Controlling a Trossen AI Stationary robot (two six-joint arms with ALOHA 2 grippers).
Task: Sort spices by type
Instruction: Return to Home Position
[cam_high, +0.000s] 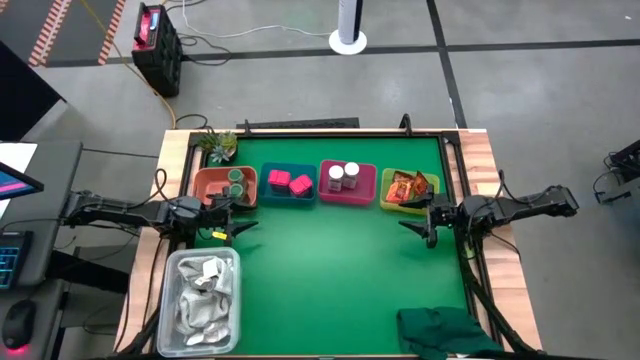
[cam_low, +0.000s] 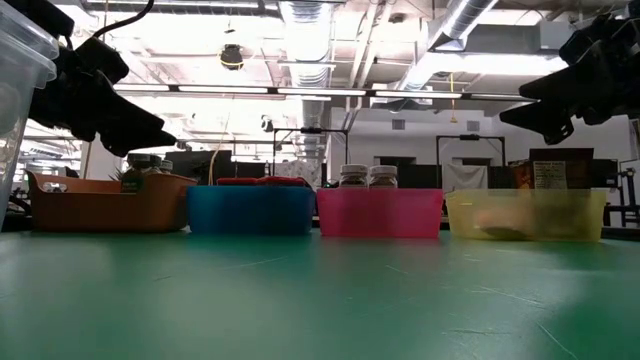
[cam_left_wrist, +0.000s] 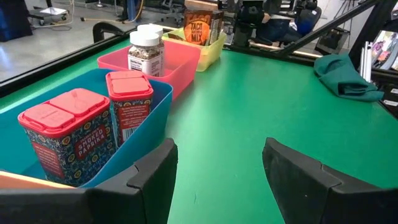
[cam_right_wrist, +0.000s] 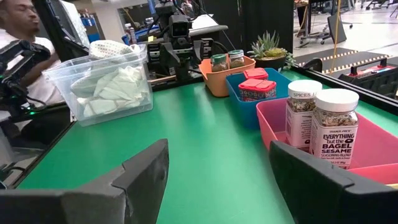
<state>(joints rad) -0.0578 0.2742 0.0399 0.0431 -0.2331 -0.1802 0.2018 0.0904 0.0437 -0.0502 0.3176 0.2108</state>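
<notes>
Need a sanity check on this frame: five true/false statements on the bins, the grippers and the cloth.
1. The blue bin holds two red-lidded cans. True.
2. The white-capped jars stand in the yellow bin. False: they stand in the pink bin; the yellow bin holds packets.
3. The left gripper and the right gripper are open and hold nothing. True.
4. The green cloth lies in the clear tub. False: it lies on the table at the right arm's side; the tub holds light grey cloth.
5. The orange bin is empty. False: two green jars stand in it.
</notes>
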